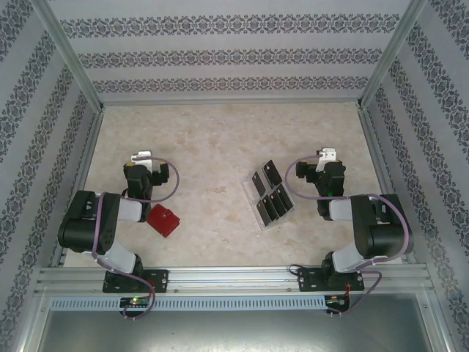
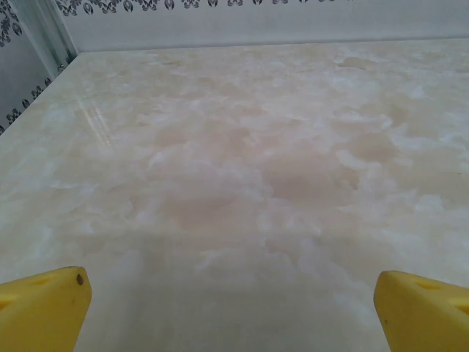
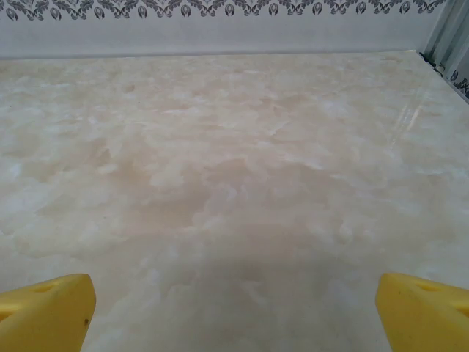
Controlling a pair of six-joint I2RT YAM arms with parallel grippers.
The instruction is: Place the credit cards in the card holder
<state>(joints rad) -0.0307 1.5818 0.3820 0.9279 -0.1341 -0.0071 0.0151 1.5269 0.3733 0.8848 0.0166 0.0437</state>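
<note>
Dark credit cards (image 1: 270, 198) just right of the table's centre look stiff and slippery, so pinch one by an edge. Left gripper (image 2: 233, 312) and right gripper (image 3: 234, 314) gape empty.

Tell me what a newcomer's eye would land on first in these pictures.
The red card holder stands out most, lying on the pale marbled table just beside the left arm. Right of centre, the dark credit cards lie clustered at a clear tray near the right arm. In the wrist views, the yellow left fingers and right fingers stand wide apart over bare tabletop.
</note>
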